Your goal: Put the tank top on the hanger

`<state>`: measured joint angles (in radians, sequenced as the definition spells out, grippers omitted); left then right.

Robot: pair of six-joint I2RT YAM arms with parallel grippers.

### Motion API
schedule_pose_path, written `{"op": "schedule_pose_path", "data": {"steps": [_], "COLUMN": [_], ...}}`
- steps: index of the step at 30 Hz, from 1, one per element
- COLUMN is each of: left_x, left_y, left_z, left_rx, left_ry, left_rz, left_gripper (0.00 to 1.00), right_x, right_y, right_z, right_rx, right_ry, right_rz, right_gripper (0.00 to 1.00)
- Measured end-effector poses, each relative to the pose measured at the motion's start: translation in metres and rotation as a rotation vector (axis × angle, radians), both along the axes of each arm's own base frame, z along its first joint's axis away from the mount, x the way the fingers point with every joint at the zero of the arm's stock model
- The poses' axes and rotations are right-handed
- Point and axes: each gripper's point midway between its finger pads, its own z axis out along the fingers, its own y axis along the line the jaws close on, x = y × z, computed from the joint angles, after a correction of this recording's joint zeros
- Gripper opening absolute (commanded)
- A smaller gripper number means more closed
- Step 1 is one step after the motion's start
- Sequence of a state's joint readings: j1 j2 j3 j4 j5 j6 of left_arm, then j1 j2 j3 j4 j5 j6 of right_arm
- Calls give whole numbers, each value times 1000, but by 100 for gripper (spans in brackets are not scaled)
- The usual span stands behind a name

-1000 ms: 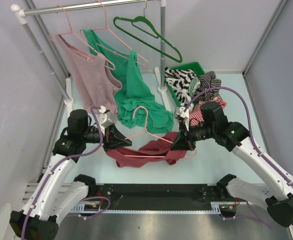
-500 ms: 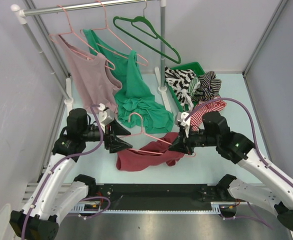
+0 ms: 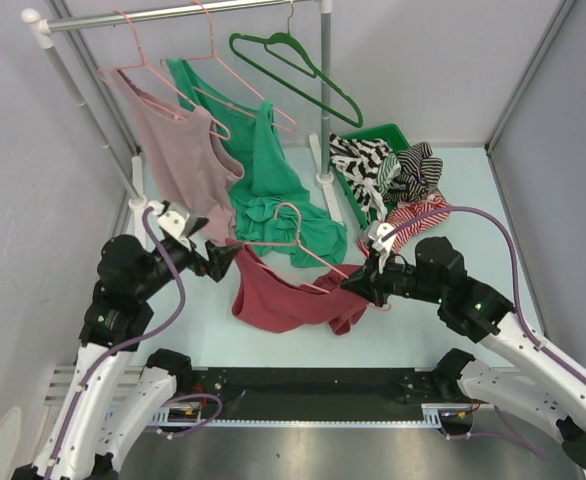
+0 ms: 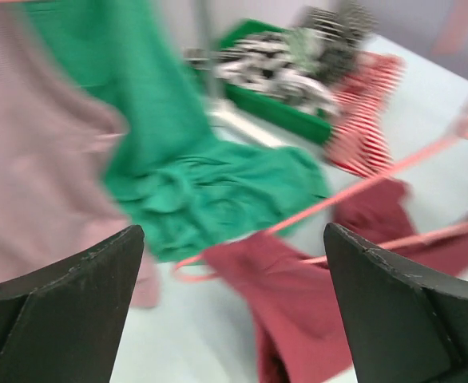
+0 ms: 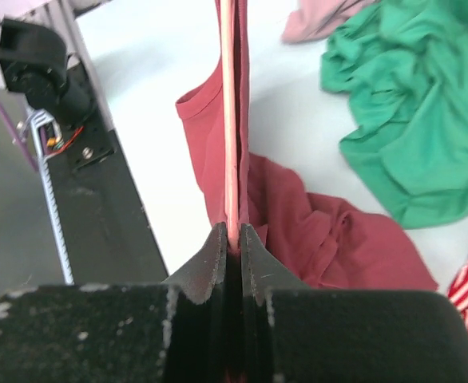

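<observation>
Now | right gripper (image 5: 232, 233) fingers clamped on pink hanger (image 5: 230, 120) | left gripper (image 4: 234, 239) fingers wide apart | maroon tank top (image 3: 283, 300) hanging from hanger, above table (image 3: 443, 190), between both grippers

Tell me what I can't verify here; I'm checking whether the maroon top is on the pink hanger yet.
- Left wrist view: motion blur smears the hanger and the tank top; threading unreadable.
- Right wrist view: the hanger is edge-on and runs off the top edge; hook unseen.
- Top view: the right gripper covers part of the hanger.
</observation>
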<state>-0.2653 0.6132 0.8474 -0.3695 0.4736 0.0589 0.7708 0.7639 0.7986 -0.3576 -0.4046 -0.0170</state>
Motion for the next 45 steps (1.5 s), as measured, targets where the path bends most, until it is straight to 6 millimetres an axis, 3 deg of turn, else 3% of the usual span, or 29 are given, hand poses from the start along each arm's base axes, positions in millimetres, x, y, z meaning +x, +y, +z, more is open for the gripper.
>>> {"op": "schedule_pose_path", "data": {"steps": [3, 8, 10, 14, 22, 33, 39, 45], "left_x": [21, 53, 57, 53, 46, 35, 34, 37], "left_y": [35, 110, 140, 171, 180, 183, 183, 163], "left_z": [6, -24, -38, -49, -43, -39, -39, -37], "left_rx": [-4, -30, -51, -82, -108, -121, -128, -168], "left_ry": [-26, 80, 127, 157, 126, 91, 94, 113], "left_rz": [237, 622, 755, 909, 964, 990, 990, 894], "left_gripper": [100, 99, 99, 99, 99, 99, 94, 86], "right_x": [5, 11, 14, 20, 41, 95, 123, 142], "right_y": [-2, -1, 0, 7, 41, 127, 167, 188], "right_z": [6, 4, 4, 12, 40, 98, 118, 125], "right_rx": [14, 8, 3, -2, 10, 69, 107, 147], "right_ry": [-24, -21, -13, -21, -43, -111, -153, -178], "right_rz": [-28, -57, -68, -81, -82, -83, -103, -143], "right_gripper": [0, 0, 0, 0, 0, 0, 0, 0]}}
